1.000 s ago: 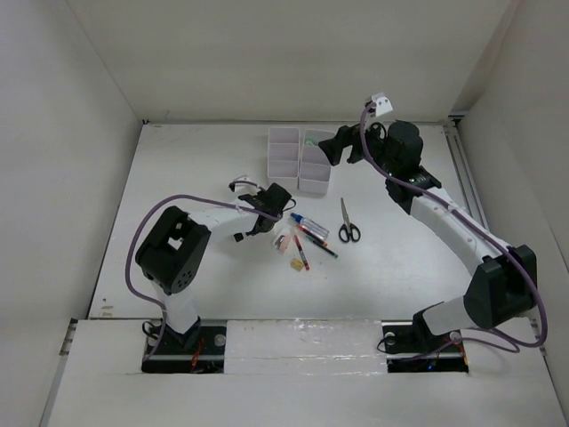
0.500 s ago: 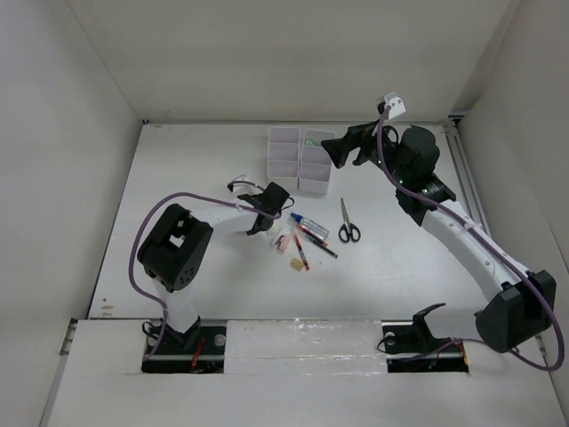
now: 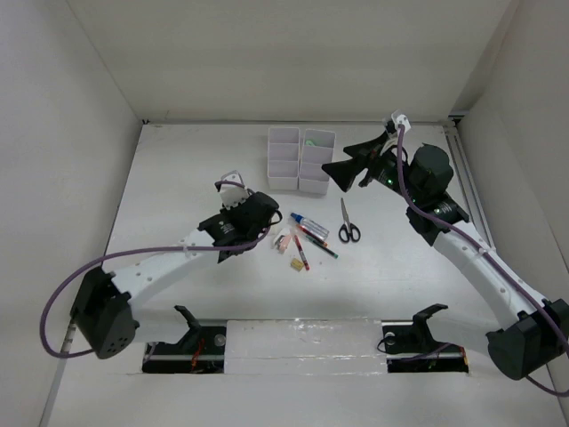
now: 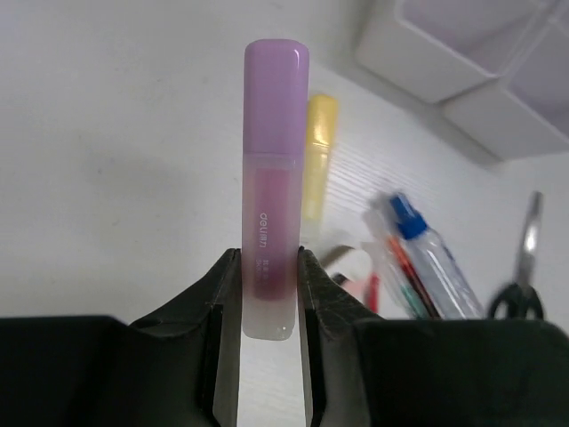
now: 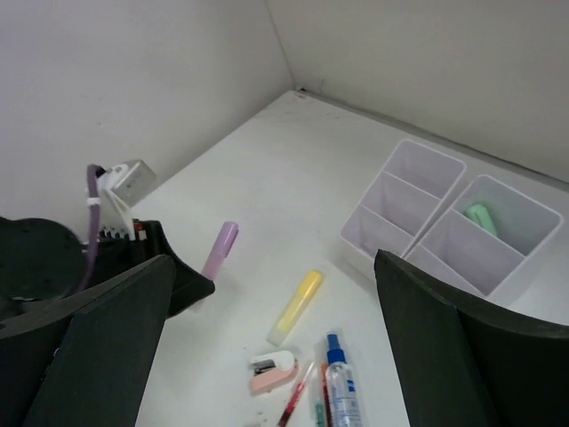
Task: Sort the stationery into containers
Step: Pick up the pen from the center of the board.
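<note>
My left gripper (image 4: 269,285) is shut on the clear end of a pastel purple highlighter (image 4: 274,178), which sticks out forward from the jaws. From above, this gripper (image 3: 258,221) sits left of the stationery pile. On the table beyond it lie a yellow highlighter (image 4: 318,151), a blue-capped bottle (image 4: 427,258), red and black pens (image 3: 307,246) and black-handled scissors (image 3: 348,224). The white divided tray (image 3: 300,162) stands at the back, with a green highlighter (image 5: 483,218) in one far compartment. My right gripper (image 3: 342,172) hangs wide open and empty, just right of the tray.
A small pink and white item (image 5: 273,372) lies beside the pens, and a tiny yellow eraser (image 3: 294,263) sits nearer the front. White walls close in the table on three sides.
The left jaws closed on the purple highlighter, and the left arm lifted it off the table with its elbow swung to the near left. The right gripper rose a little, still just right of the tray.
</note>
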